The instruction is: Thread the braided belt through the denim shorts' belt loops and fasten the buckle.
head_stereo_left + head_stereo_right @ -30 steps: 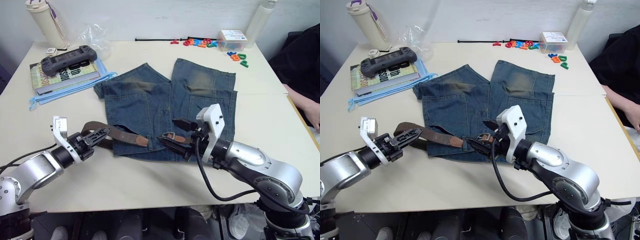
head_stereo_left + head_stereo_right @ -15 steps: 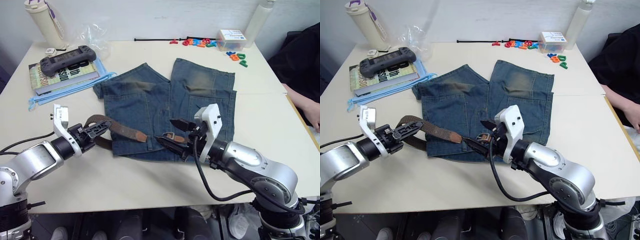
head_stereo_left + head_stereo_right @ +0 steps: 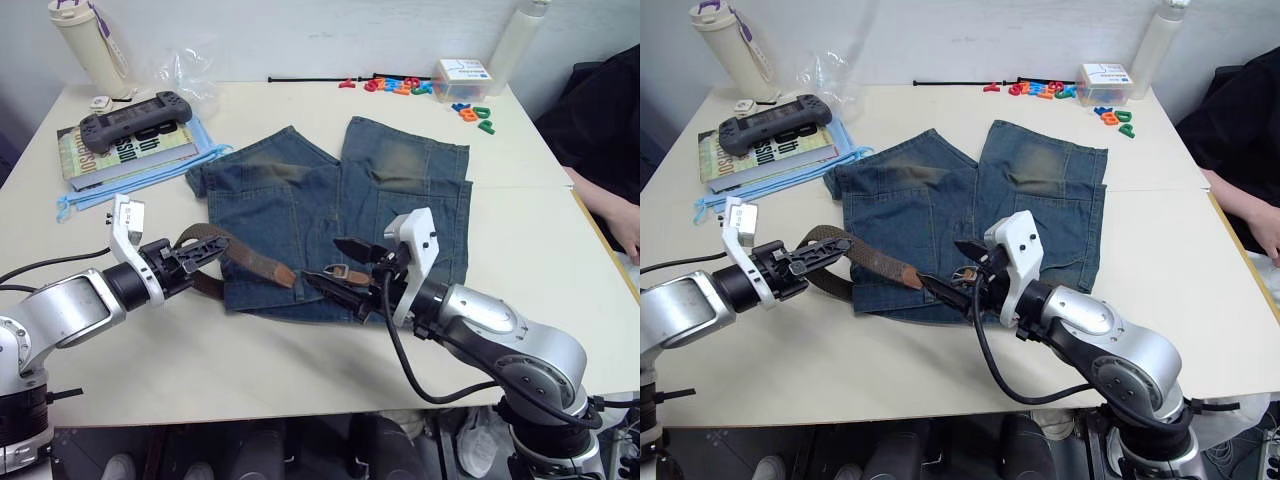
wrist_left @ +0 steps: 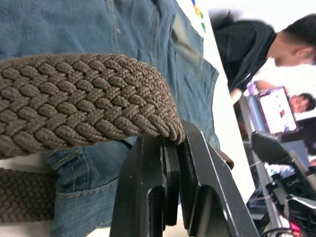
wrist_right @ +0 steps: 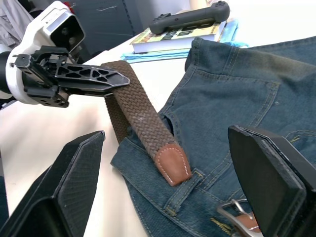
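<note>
Left eye view: a cream table (image 3: 270, 370) against a pale wall carries the faded denim shorts (image 3: 330, 200). The left gripper (image 3: 197, 254) is clamped on the braided belt (image 3: 245, 258) by the waistband; the right gripper (image 3: 345, 270) stands apart over the buckle (image 3: 338, 272).

Right wrist view: the belt's leather tip (image 5: 172, 164) lies on denim.

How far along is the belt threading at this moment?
Mostly threaded: the braided belt emerges at the denim shorts' waistband. In hand: the left gripper pinches the belt's loop; the right gripper is open by the buckle. Left: the leather tip is not yet fastened.
</note>
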You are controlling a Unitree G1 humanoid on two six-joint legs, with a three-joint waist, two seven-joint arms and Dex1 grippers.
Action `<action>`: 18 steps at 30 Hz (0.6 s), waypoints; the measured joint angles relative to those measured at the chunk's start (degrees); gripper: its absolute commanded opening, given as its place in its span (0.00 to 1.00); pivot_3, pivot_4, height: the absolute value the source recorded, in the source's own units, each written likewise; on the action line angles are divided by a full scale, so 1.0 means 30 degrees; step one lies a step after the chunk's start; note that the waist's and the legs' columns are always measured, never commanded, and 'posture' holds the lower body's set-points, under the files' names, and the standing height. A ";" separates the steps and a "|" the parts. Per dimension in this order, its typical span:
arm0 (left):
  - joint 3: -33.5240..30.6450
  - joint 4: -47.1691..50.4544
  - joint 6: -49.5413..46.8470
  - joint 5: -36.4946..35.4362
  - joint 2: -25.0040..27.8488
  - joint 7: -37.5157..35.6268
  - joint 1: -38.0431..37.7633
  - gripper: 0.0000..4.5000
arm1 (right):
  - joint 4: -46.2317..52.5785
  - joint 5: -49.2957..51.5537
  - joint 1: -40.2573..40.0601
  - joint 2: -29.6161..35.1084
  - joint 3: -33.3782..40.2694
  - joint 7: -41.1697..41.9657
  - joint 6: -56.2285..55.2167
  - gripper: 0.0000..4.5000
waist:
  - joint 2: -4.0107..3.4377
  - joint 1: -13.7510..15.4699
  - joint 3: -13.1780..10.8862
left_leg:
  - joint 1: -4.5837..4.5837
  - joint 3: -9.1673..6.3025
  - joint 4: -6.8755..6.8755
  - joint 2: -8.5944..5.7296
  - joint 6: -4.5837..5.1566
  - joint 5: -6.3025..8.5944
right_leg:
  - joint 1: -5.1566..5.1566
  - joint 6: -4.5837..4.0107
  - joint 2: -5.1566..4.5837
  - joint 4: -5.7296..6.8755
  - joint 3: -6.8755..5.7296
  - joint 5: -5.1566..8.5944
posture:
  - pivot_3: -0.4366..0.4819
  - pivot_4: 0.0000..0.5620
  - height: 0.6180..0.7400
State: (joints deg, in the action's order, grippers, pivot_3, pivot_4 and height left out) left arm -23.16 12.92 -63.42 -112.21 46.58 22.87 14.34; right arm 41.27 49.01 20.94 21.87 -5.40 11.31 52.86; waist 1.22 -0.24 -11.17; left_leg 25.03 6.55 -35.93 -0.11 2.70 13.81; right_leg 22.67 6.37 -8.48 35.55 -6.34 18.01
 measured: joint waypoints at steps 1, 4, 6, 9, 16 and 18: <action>0.0042 0.0001 -0.0080 -0.0001 0.0080 -0.0015 -0.0049 0.00 | 0.0000 -0.0002 0.0000 -0.0018 -0.0003 -0.0038 0.0002 0.95 | 0.0001 0.0003 0.0000 | 0.0001 0.0000 0.0000 0.0000 -0.0001 0.0000 | 0.0002 0.0000 0.0001 0.0000 -0.0001 0.0000 | 0.48 0.27 0.81; 0.0130 0.0004 -0.0200 0.0000 0.0423 -0.0070 -0.0568 0.00 | 0.0008 0.0002 -0.0095 -0.0046 -0.0011 -0.0102 0.0005 0.95 | 0.0000 0.0000 0.0000 | 0.0001 0.0002 0.0002 0.0001 -0.0002 -0.0001 | 0.0005 0.0000 0.0001 0.0000 0.0004 0.0000 | 0.48 0.27 0.81; 0.0214 0.0005 -0.0303 0.0000 0.0565 -0.0223 -0.0740 0.00 | 0.0017 0.0010 -0.0173 -0.0045 -0.0012 -0.0101 0.0015 0.95 | 0.0000 0.0008 0.0000 | 0.0003 0.0002 -0.0001 0.0001 -0.0002 -0.0001 | 0.0005 0.0000 -0.0002 0.0001 0.0004 0.0000 | 0.48 0.27 0.81; 0.0213 0.0021 -0.0287 0.0000 0.0637 -0.0282 -0.0977 0.00 | 0.0027 0.0014 -0.0189 -0.0045 -0.0012 -0.0096 0.0022 0.95 | 0.0000 0.0013 0.0000 | 0.0001 0.0006 -0.0001 0.0001 -0.0003 0.0000 | 0.0005 -0.0001 -0.0005 0.0001 0.0007 0.0000 | 0.48 0.27 0.81; 0.0174 0.0862 0.0780 -0.0003 0.0023 0.0713 -0.1175 0.00 | 0.0027 0.0014 -0.0194 -0.0049 -0.0237 -0.0024 0.0020 0.95 | 0.0000 0.0007 0.0000 | 0.0003 0.0006 0.0003 0.0002 -0.0005 0.0002 | 0.0015 -0.0002 -0.0012 0.0001 0.0016 0.0001 | 0.48 0.27 0.81; 0.0151 0.0864 0.1134 -0.0002 -0.0239 0.1343 -0.1176 0.00 | 0.0026 0.0014 -0.0193 -0.0050 -0.0309 0.0063 0.0019 0.95 | 0.0001 0.0004 0.0000 | 0.0003 0.0006 0.0001 0.0003 -0.0004 0.0001 | 0.0016 -0.0002 -0.0009 0.0007 0.0015 0.0001 | 0.48 0.27 0.81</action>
State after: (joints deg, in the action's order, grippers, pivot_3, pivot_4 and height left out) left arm -22.71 15.52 -60.02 -112.22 45.86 26.90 10.81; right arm 41.34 49.05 20.36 21.72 -6.32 11.50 52.91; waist 1.22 -0.23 -11.17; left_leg 25.04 6.57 -35.93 -0.10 2.69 13.82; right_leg 22.71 6.37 -8.50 35.58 -6.30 18.01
